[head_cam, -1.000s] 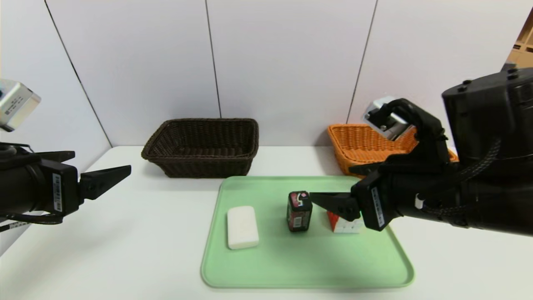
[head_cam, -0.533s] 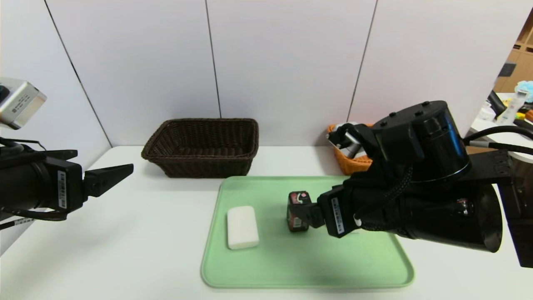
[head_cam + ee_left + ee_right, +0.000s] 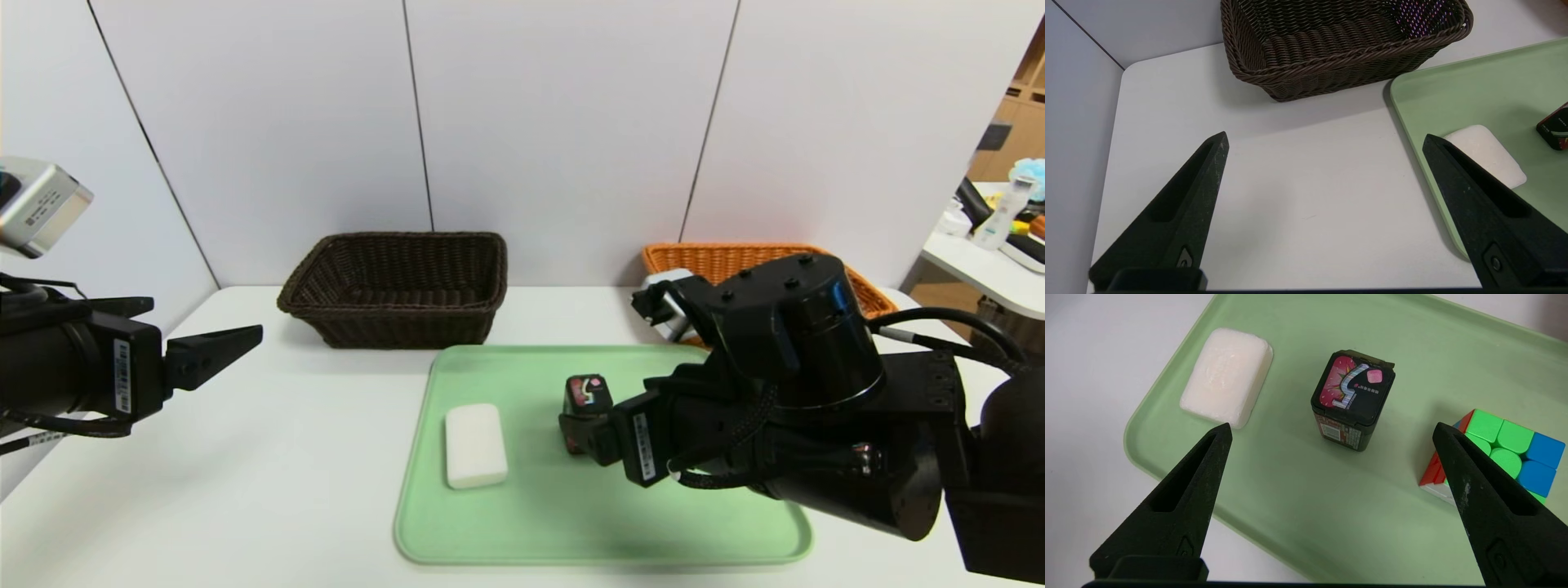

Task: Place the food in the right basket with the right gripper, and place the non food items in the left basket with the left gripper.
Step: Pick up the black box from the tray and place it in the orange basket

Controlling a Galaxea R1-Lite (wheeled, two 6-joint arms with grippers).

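The black packet point(image 3: 588, 394) point(image 3: 1352, 396) stands upright mid-tray. My right gripper point(image 3: 581, 434) point(image 3: 1331, 428) hovers open just short of it, with the packet centred ahead of the two fingertips and nothing held. The white soap bar point(image 3: 475, 445) point(image 3: 1227, 377) point(image 3: 1484, 157) lies at the tray's left. The puzzle cube point(image 3: 1502, 457) sits beside one right finger; in the head view the right arm hides it. My left gripper point(image 3: 208, 318) point(image 3: 1325, 138) is open and empty over the bare table, left of the tray. The dark basket point(image 3: 392, 238) point(image 3: 1347, 61) and the orange basket point(image 3: 735, 255) stand at the back.
The items rest on a light green tray point(image 3: 522, 523) point(image 3: 1298, 506) point(image 3: 1453, 81) on a white table point(image 3: 286, 457). The bulky right wrist and arm point(image 3: 800, 408) hang over the tray's right half. White wall panels close the back and left.
My right arm has swung left and dropped, taking its open gripper from beside the cube to the packet. The arm now covers the cube and leaves more of the orange basket showing. The left arm barely moved.
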